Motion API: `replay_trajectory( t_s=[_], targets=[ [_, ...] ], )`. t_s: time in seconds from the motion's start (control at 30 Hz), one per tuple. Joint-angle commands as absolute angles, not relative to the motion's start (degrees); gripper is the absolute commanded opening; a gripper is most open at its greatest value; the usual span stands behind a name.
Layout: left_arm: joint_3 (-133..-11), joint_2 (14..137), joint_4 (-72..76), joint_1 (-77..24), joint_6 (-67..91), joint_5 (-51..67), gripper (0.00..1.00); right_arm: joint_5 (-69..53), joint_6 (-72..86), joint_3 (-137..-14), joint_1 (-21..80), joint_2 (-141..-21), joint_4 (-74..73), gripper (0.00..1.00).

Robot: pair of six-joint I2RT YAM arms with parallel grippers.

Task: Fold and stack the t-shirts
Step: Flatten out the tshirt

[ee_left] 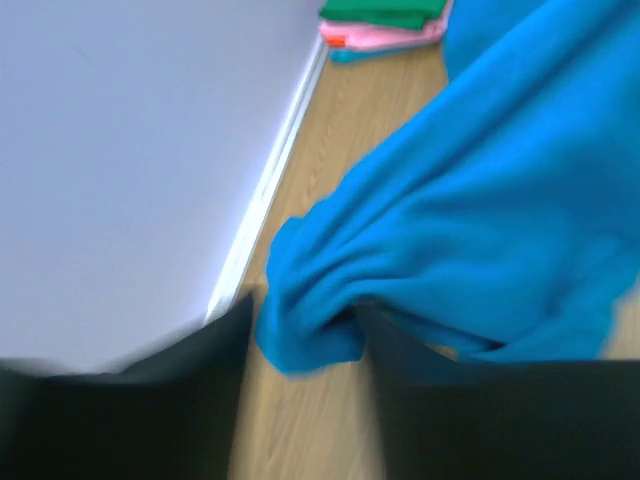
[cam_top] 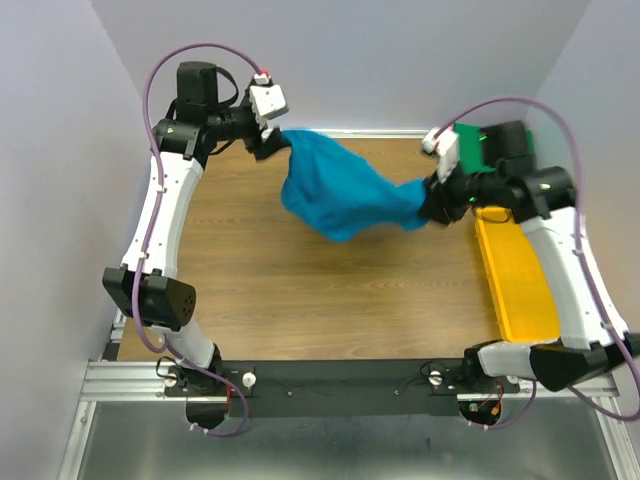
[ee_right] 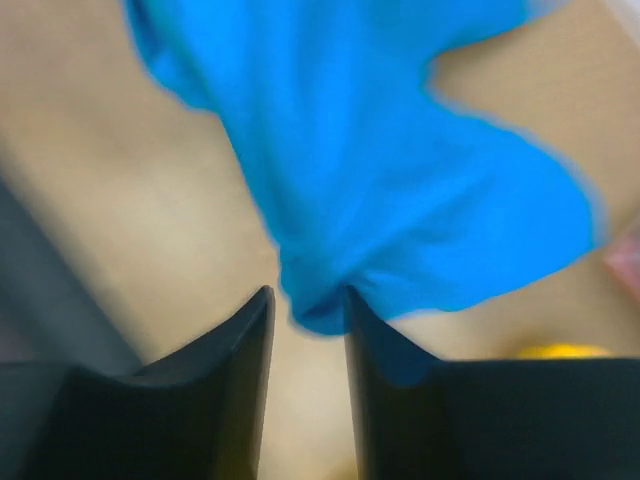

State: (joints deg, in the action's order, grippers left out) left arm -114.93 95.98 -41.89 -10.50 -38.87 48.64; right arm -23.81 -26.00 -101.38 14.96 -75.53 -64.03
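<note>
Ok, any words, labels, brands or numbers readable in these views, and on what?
No readable text. The teal-blue cloth t-shirt, gripped by the left claw and the right claw, shows no print or tag. The yellow plastic tray and the folded stack of green and pink shirts look plain. Both wrist views are blurred.

Wooden table (cam_top: 300, 290) — boxed by pale lavender walls (cam_top: 350, 50).
</note>
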Motion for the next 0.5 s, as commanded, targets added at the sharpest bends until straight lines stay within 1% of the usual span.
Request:
replay_trajectory(
  t_s=[0.0, 0.03, 0.1, 0.13, 0.17, 0.2, 0.23, 0.27, 0.33, 0.37, 0.4, 0.47],
  targets=[
    [-110.1, 98.8, -51.0, -5.9, -45.8, 48.5, 0.97, -41.4, -27.9, -90.6, 18.9, -77.0, -74.1, 0.8],
    [-108.5, 99.7, -54.0, -2.8, -47.2, 50.1, 0.99, -41.7, -28.4, -89.7, 21.3, -76.8, -74.4, 0.99],
    [-106.4, 100.7, -56.9, -0.4, -48.8, 51.2, 0.99, -40.9, -29.6, -91.6, 22.8, -78.1, -76.4, 1.0],
    [-103.4, 100.1, -59.0, 1.5, -50.2, 51.4, 0.99, -38.6, -29.0, -94.5, 23.0, -80.7, -77.2, 1.0],
    [-101.4, 100.1, -59.1, 1.5, -50.3, 50.6, 0.99, -38.6, -29.0, -94.5, 23.0, -80.7, -77.2, 1.0],
    [-99.0, 97.8, -58.3, 1.5, -49.6, 49.9, 0.99, -34.4, -28.9, -96.8, 23.0, -83.4, -76.8, 0.97],
    [-93.7, 96.2, -54.3, 1.5, -48.2, 48.5, 0.99, -31.9, -29.2, -97.2, 23.1, -84.5, -76.4, 0.95],
    [-90.9, 94.4, -51.9, 1.5, -45.8, 47.7, 0.99, -29.6, -29.4, -96.9, 22.9, -85.2, -75.6, 0.93],
    [-86.3, 89.9, -47.9, 0.5, -40.6, 45.4, 0.99, -23.2, -26.8, -91.6, 22.9, -86.0, -68.1, 0.86],
    [-82.1, 88.8, -45.0, 0.2, -39.4, 42.1, 0.99, -20.9, -25.4, -89.8, 23.0, -86.3, -62.7, 0.82],
    [-80.1, 87.8, -43.6, 0.3, -36.2, 40.7, 0.99, -18.0, -23.9, -88.6, 22.9, -86.9, -61.1, 0.74],
    [-74.1, 85.7, -41.2, -1.8, -34.0, 37.3, 0.99, -17.1, -23.6, -87.2, 22.9, -90.3, -58.9, 0.67]
  ],
)
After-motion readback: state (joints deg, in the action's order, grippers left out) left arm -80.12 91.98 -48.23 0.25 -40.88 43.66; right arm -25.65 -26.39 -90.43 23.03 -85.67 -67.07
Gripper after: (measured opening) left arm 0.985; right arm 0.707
